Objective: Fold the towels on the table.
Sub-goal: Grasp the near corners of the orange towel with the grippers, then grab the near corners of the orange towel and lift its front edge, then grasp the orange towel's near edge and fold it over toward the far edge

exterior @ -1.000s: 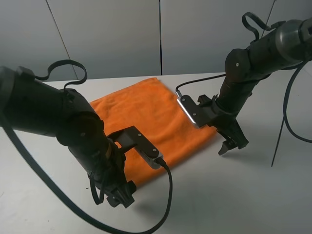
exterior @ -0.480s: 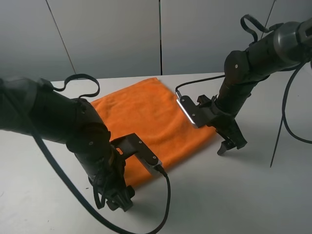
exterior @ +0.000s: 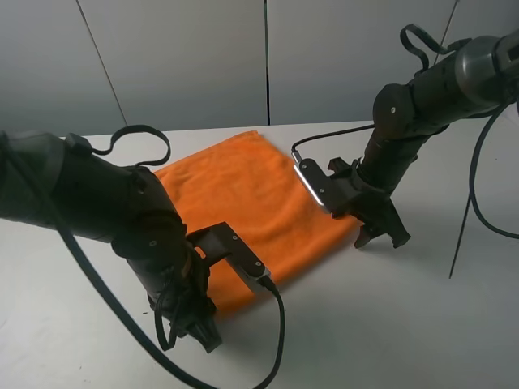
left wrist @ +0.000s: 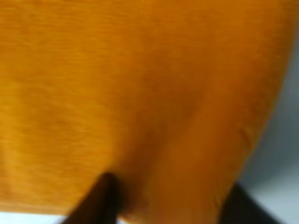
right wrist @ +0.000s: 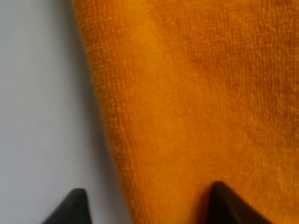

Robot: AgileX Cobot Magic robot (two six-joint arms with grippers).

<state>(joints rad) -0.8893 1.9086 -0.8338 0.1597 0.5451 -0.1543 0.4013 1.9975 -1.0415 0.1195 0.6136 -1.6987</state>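
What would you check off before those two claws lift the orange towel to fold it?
1. Towel spread out flat on the table: ok.
2. Left gripper down over the towel's near corner: ok.
3. Right gripper straddling the towel's edge: ok.
4. Towel pinched by both grippers: not ok, the jaws stand apart in both wrist views.
5. Left wrist view sharp enough to judge the grip: not ok, blurred.
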